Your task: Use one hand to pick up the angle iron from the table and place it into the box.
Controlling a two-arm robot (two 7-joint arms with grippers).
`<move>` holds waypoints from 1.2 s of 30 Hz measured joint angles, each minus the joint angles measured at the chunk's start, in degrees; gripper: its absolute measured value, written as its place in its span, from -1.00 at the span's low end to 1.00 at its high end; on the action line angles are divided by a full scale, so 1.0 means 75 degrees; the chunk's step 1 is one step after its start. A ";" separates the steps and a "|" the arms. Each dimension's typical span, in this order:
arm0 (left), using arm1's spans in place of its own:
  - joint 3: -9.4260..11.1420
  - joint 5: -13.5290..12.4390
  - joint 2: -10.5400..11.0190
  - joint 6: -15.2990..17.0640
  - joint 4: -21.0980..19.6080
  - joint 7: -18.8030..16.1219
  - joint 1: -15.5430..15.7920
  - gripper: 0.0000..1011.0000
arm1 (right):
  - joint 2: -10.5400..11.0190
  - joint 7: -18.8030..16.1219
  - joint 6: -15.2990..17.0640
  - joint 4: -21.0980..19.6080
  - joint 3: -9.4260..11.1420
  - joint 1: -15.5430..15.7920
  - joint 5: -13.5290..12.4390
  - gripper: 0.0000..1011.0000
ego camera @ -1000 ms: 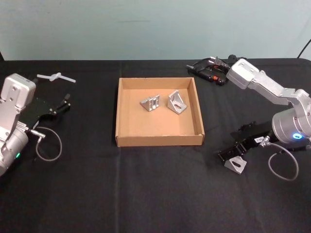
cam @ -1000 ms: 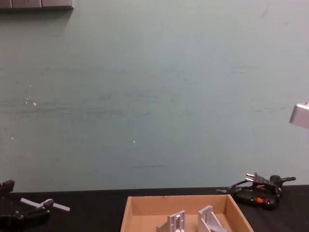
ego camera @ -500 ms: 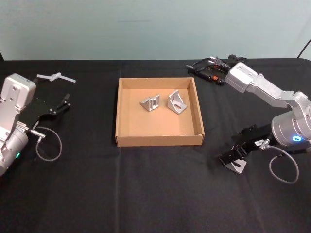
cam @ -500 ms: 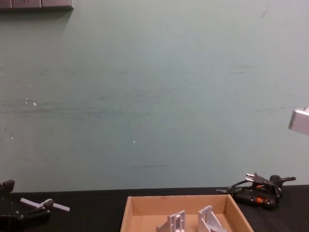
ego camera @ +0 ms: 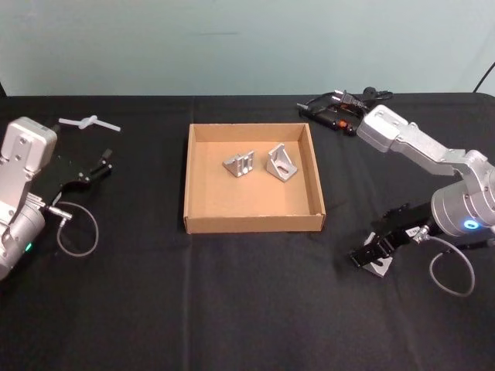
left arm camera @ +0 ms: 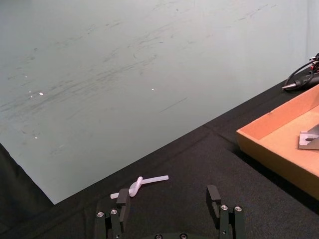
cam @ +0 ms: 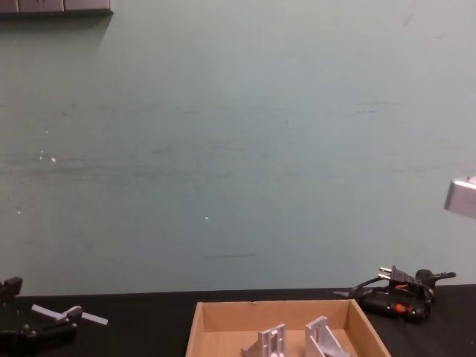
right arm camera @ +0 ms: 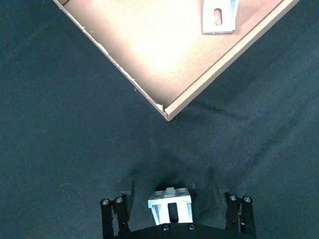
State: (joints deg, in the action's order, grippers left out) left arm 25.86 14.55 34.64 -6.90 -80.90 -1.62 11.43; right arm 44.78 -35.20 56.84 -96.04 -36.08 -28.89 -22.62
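An angle iron (ego camera: 380, 267) lies on the black table (ego camera: 232, 309) to the right of the tan box (ego camera: 253, 223). My right gripper (ego camera: 370, 255) is down over it. In the right wrist view the angle iron (right arm camera: 171, 209) sits between the spread fingers (right arm camera: 112, 215) of that gripper (right arm camera: 174, 215), which is open and not touching it on either side. Two more angle irons (ego camera: 240, 164) (ego camera: 282, 162) lie inside the box. My left gripper (ego camera: 94, 167) rests open at the table's left; in the left wrist view the gripper (left arm camera: 168, 203) has nothing between its fingers.
A black corded tool (ego camera: 339, 108) lies behind the box at the back right. A white plastic piece (ego camera: 89, 123) lies at the back left, just beyond the left gripper. The box's near right corner (right arm camera: 167, 113) is a short way ahead of the right gripper.
My right gripper has come down and slightly toward me, so its open fingers now straddle the angle iron on the table. The left arm has not moved.
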 joint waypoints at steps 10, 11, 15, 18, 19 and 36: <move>0.0000 0.0000 0.0000 0.0000 0.0000 0.0000 0.0000 0.99 | -0.0047 0.0085 0.0122 -0.0014 0.0005 0.0038 0.0048 0.98; 0.0000 0.0000 0.0000 0.0000 0.0000 0.0000 0.0000 0.99 | -0.0056 0.0105 0.0140 -0.0023 0.0012 0.0051 0.0058 0.98; 0.0000 -0.0001 0.0000 0.0000 0.0000 0.0000 0.0000 0.99 | -0.0066 0.0120 0.0157 -0.0032 0.0024 0.0069 0.0073 0.98; 0.0000 -0.0001 0.0000 0.0000 0.0000 -0.0001 0.0000 0.99 | -0.0066 0.0120 0.0156 -0.0032 0.0026 0.0069 0.0073 0.98; 0.0000 0.0000 0.0000 0.0000 0.0000 0.0000 0.0000 0.99 | -0.0066 0.0120 0.0156 -0.0032 0.0027 0.0069 0.0073 0.98; 0.0000 0.0000 0.0000 0.0000 0.0000 0.0000 0.0000 0.99 | -0.0061 0.0115 0.0147 -0.0028 0.0029 0.0063 0.0073 0.37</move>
State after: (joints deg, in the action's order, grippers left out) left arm 25.86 14.55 34.64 -6.91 -80.90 -1.62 11.43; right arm 44.32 -34.34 57.94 -96.25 -35.86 -28.42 -22.07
